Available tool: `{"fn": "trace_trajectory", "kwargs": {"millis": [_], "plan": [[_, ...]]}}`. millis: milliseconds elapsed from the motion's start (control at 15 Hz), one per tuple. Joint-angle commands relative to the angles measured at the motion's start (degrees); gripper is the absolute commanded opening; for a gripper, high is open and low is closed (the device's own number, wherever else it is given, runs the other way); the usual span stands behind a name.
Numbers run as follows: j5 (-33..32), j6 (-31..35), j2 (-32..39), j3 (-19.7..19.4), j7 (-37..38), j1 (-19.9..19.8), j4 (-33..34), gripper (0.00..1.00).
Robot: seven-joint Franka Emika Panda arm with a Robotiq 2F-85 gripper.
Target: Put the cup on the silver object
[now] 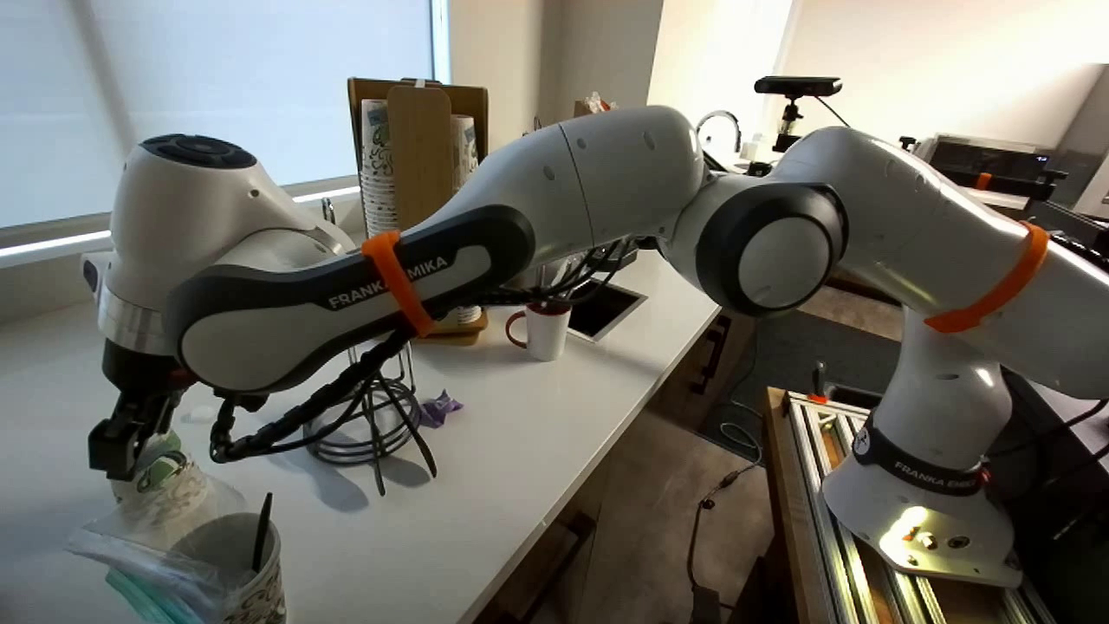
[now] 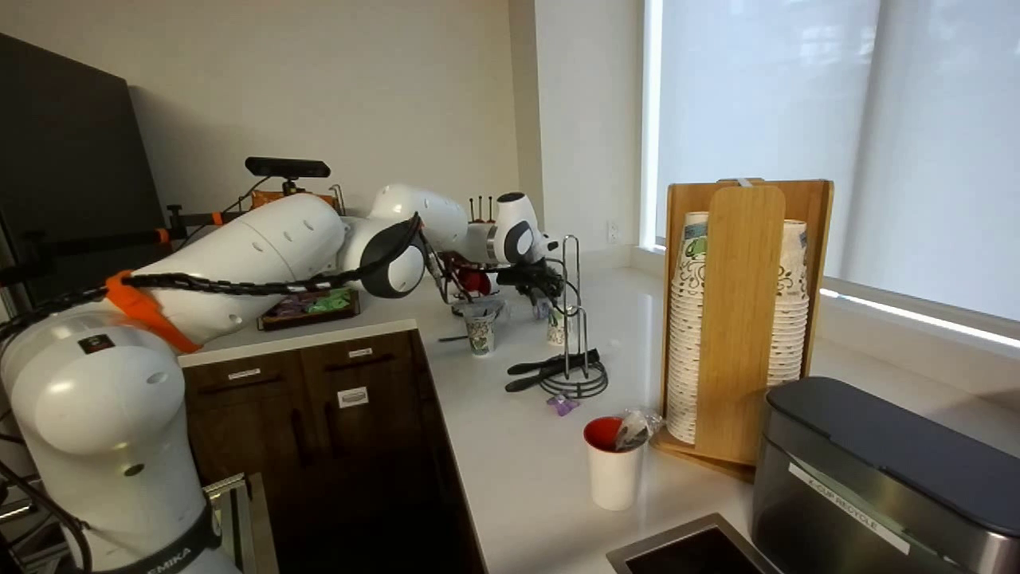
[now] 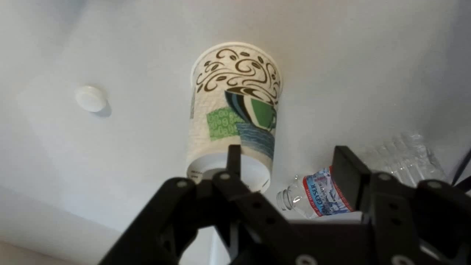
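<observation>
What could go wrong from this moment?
In the wrist view, the open black gripper looks off centre to the upside-down white patterned paper cup; closing might tip it. The clear plastic bottle beside it could get knocked. The thin silver wire stand offers little surface, so the cup may slip if put on it.

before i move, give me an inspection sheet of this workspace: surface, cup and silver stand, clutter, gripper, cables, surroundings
Surface: pale counter, smooth-looking
Cup: base up on the counter
Silver stand: upright, black utensil over its base, cup not on it
Clutter: water bottle, small white disc, white mug, purple wrapper, another cup with dark stick, clear plastic by it
Gripper: open, above the cup; contact can't be told
Cables: dark cable under the arm; another on the floor
Surroundings: wooden cup rack, recycling bin, window shade
</observation>
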Motion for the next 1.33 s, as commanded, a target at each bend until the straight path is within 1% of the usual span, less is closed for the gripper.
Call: {"fn": "trace_trajectory", "kwargs": {"millis": [0,67,200,267,333,400,467,600,667,800,933,1000,1133,1267], "plan": [[-0.01,-1.57,0.29,-0.11,0.34,0.4,1.11,0.67],[-0.42,-0.71,0.43,-0.53,0.62,0.61,1.28,0.87],[-0.7,0.61,0.59,-0.65,0.22,0.65,1.49,0.99],[-1.15,0.9,0.56,-0.99,0.1,0.76,1.53,1.0],[-0.26,0.36,-0.02,-0.11,-0.05,0.14,0.48,0.89],[-0.34,0.57,-0.02,-0.25,-0.06,0.18,0.52,0.98],[-0.36,0.62,-0.02,-0.35,-0.09,0.21,0.53,1.0],[-0.36,0.63,-0.02,-0.49,-0.09,0.29,0.54,1.0],[-0.54,3.15,0.92,-0.13,-1.5,0.2,1.17,1.0],[-1.38,7.53,2.85,1.08,-9.41,-0.66,2.69,1.0],[0.0,10.31,4.05,3.87,-17.19,-2.17,3.1,1.0],[1.03,11.25,4.85,6.1,-21.25,-3.29,3.37,1.0],[2.72,11.79,6.39,9.98,-26.87,-5.2,4.04,1.0],[3.29,11.3,7.16,12.81,-30.49,-6.58,4.26,1.0]]}}
